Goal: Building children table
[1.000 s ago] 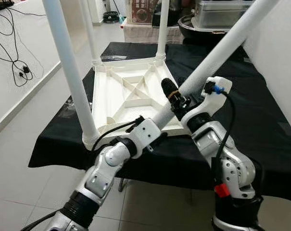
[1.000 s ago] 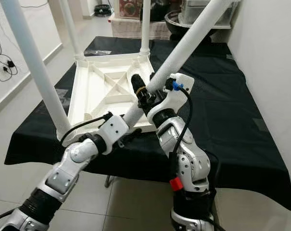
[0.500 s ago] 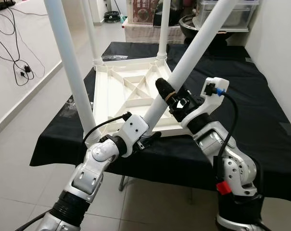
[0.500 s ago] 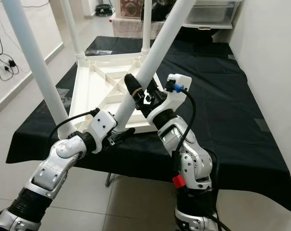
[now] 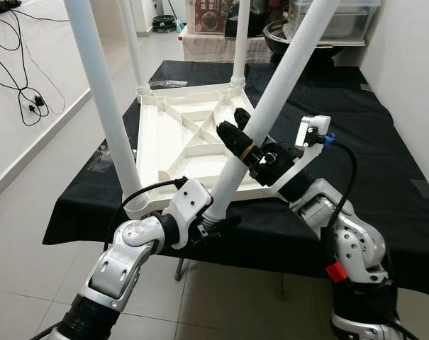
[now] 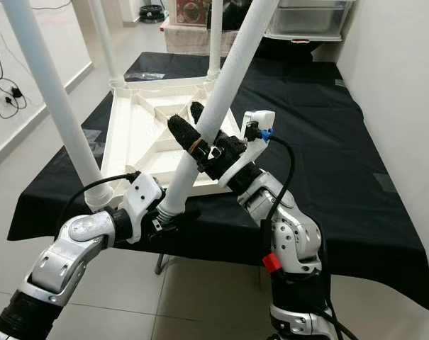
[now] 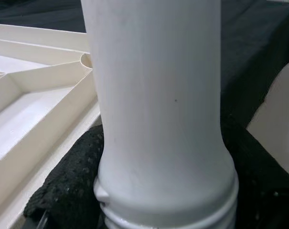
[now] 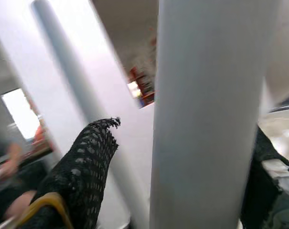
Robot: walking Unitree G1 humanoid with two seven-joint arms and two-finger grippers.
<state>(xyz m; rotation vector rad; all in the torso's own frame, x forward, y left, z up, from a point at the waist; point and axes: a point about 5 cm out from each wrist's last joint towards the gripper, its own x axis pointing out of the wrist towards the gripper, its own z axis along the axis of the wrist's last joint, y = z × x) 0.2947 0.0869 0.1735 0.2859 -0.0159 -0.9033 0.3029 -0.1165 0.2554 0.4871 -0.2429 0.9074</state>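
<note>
A white children's table top [image 5: 173,145] lies upside down on a black-covered table [image 5: 388,177]. Three white legs stand in its corners: front left [image 5: 104,106], back left [image 5: 132,49] and back right [image 5: 240,42]. A fourth loose leg [image 5: 274,85] leans steeply over the front right corner. My left gripper [image 5: 213,225] is shut on its threaded lower end, just off the top's front edge. My right gripper [image 5: 246,134] is open around the leg higher up. The left wrist view has the leg [image 7: 158,109] between black pads [image 7: 68,191]. In the right wrist view a finger [image 8: 82,176] sits beside the leg [image 8: 206,119].
A white wall runs close along the right side. Black cables [image 5: 23,92] lie against the wall at the left. Boxes and a dark pot [image 5: 285,35] stand behind the table. Pale tiled floor [image 5: 30,248] lies in front and to the left.
The loose leg has swung more upright and its lower end has dropped toward the top's front edge. My left arm has lowered with it; my right gripper has shifted left.
</note>
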